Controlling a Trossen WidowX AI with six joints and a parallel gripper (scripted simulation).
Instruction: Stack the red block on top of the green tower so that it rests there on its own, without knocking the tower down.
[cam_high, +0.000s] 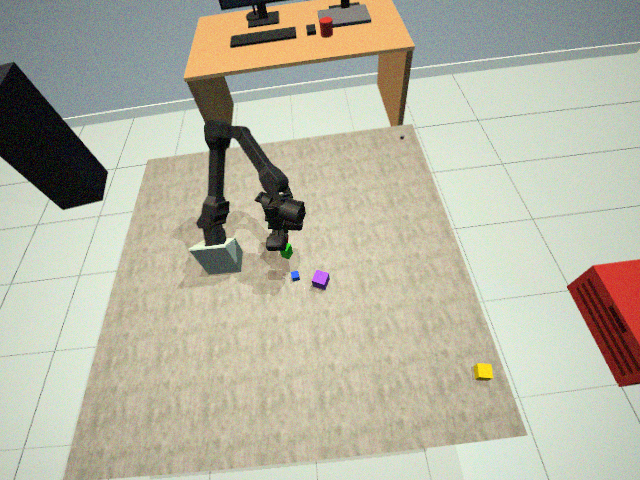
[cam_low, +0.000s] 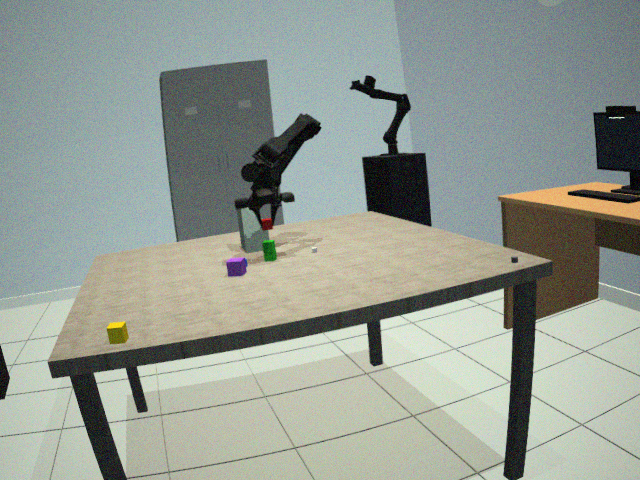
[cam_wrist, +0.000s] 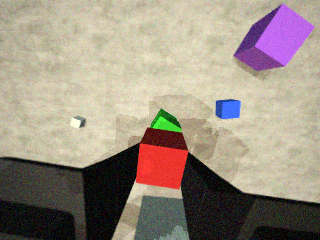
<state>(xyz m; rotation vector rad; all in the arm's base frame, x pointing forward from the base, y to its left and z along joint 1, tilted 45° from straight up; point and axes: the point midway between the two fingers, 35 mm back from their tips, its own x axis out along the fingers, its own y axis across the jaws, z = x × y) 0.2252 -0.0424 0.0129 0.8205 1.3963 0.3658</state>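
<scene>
1. The gripper (cam_wrist: 161, 200) is clamped on the red block (cam_wrist: 161, 165) — 1 dark finger on each side.
2. Red block hangs in the air above the green tower (cam_low: 269, 250), not touching it.
3. Green tower stands upright on the table (cam_low: 361, 279), just beside the arm's base (cam_high: 217, 255).
4. Nearby: blue cube (cam_wrist: 228, 108), purple cube (cam_wrist: 274, 39), tiny white cube (cam_wrist: 78, 121) — yellow cube (cam_high: 483, 370) well apart near a corner.

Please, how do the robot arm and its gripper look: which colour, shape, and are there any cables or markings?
The arm is dark charcoal, almost black, made of chunky blocky links with rounded joints, standing on a pale grey-green base block. The gripper is equally dark, with two flat fingers that narrow toward the tips. No cables or markings are visible.
</scene>
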